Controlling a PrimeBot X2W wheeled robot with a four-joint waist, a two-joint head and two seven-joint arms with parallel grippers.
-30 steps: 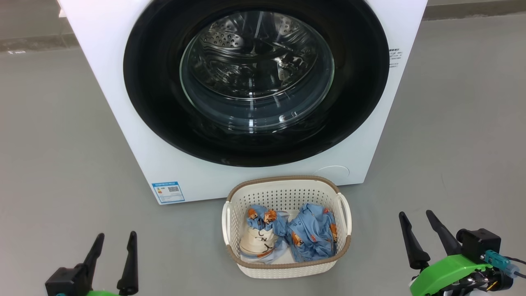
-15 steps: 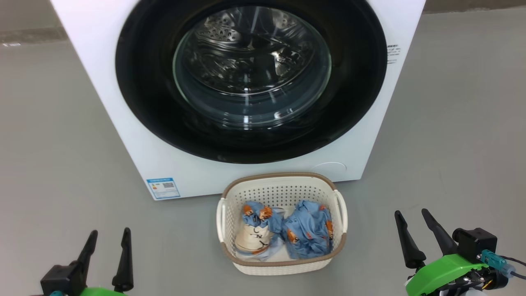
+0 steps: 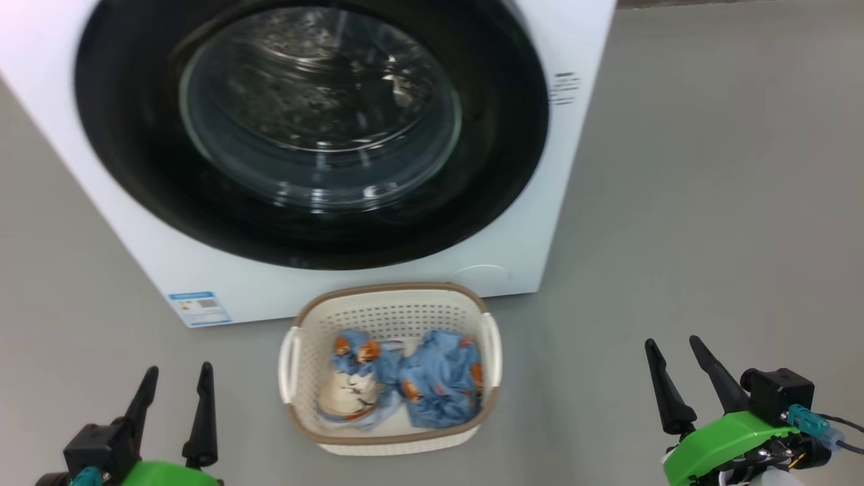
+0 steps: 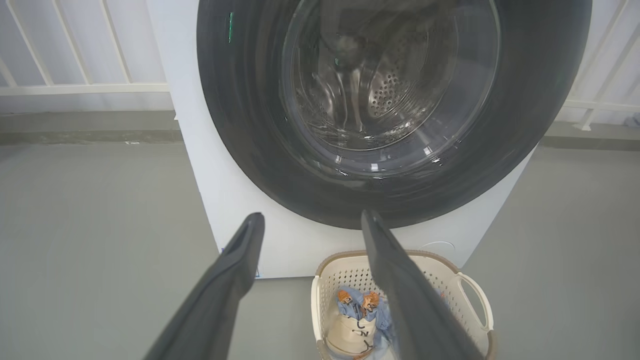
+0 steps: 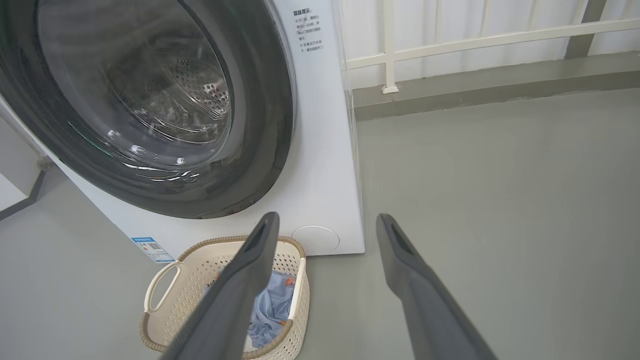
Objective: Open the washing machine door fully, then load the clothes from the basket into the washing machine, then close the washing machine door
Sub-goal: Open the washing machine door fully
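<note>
Fingers [image 3: 201,412] of left gripper [image 3: 178,370] and right gripper [image 3: 671,343] spread wide, empty, at bottom corners. Door [image 3: 317,121] shut, upper centre; probably stiff, glossy, slippery, so hook its rim. Clothes [image 3: 432,385] in basket [image 3: 385,291], bottom centre: soft, light, pinch a fold

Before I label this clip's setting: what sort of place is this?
Likely a laundry area, maybe a balcony: a white washing machine, a basket of clothes on grey floor, a railing behind.
</note>
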